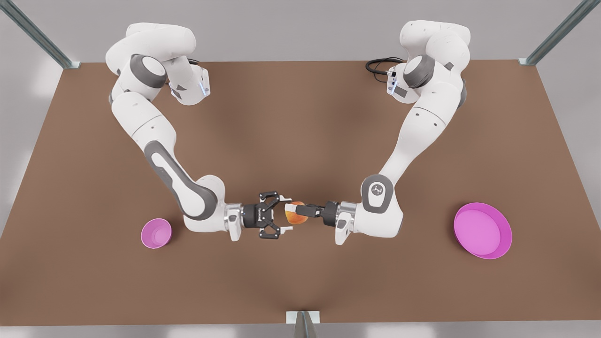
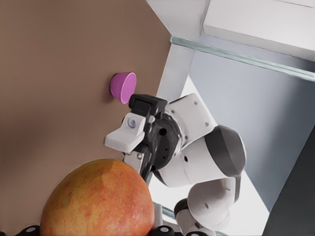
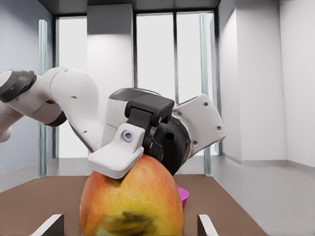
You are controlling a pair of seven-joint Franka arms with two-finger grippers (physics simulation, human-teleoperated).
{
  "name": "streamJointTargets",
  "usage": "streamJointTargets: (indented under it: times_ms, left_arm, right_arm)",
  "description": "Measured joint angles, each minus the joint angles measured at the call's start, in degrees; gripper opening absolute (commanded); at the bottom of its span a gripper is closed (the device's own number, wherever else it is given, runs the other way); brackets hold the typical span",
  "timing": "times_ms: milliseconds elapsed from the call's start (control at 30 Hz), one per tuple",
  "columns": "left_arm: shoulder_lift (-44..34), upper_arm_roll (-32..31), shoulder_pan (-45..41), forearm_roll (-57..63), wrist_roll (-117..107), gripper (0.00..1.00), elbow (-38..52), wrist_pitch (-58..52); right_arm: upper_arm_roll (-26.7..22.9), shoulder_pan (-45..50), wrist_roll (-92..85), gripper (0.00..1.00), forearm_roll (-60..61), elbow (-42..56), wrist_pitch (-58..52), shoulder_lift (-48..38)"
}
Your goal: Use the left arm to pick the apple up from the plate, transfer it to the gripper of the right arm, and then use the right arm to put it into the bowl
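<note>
The left hand (image 1: 296, 212) is clamped on the small round red-orange apple (image 1: 293, 217), above the brown bench (image 1: 300, 131). Facing it, the right hand (image 1: 287, 214) stands wide, a white fingertip on either side of the apple (clear of its skin in the right wrist view). The small pink bowl (image 1: 156, 233) sits behind the right hand, and the flat magenta plate (image 1: 482, 230) lies well behind the left.

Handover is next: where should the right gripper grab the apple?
Grip the apple on its free sides, across its round middle, coming from the front view's left. The left gripper clamps it from the opposite side, and the open right gripper straddles it.
</note>
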Motion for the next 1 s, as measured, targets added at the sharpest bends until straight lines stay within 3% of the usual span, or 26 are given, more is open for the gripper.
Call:
streamJointTargets:
  times_ms: [500,533,600,667,700,733,833,900,1000]
  left_arm:
    - [-0.05,-0.09,-0.07,-0.01,0.35,0.80,-0.27,-0.10]
    - [-0.07,-0.11,-0.07,-0.02,0.37,0.80,-0.28,-0.13]
    - [-0.07,-0.11,-0.07,-0.02,0.40,0.80,-0.28,-0.16]
    - [-0.18,-0.08,-0.04,0.05,0.41,0.81,-0.29,-0.20]
    - [-0.20,-0.10,-0.03,0.05,0.43,0.87,-0.29,-0.22]
    - [-0.22,-0.12,-0.06,-0.02,0.49,1.00,-0.29,-0.23]
    - [-0.25,-0.13,-0.27,-0.05,0.62,1.00,-0.28,-0.21]
    - [-0.30,-0.13,-0.62,-0.03,0.59,1.00,-0.22,-0.13]
    - [-0.34,-0.13,-0.79,-0.01,0.53,1.00,-0.19,-0.05]
  right_arm:
    - [0.47,2.47,-3.65,0.99,1.01,1.10,2.90,0.85]
    - [0.60,2.47,-3.80,0.94,1.10,1.11,2.97,0.86]
    - [0.80,2.45,-4.03,0.74,1.31,1.13,3.07,1.03]
    - [0.91,2.46,-4.21,0.72,1.46,1.13,3.13,1.09]
    - [0.97,2.47,-4.29,0.72,1.51,1.13,3.16,1.11]
    - [1.00,2.44,-4.36,0.72,1.54,1.13,3.18,1.12]
    - [1.09,2.37,-4.55,0.72,1.58,1.12,3.22,1.13]
    - [1.17,2.23,-4.62,0.59,1.57,1.07,3.23,1.14]
    - [1.19,2.09,-4.61,0.59,1.46,1.04,3.22,1.10]
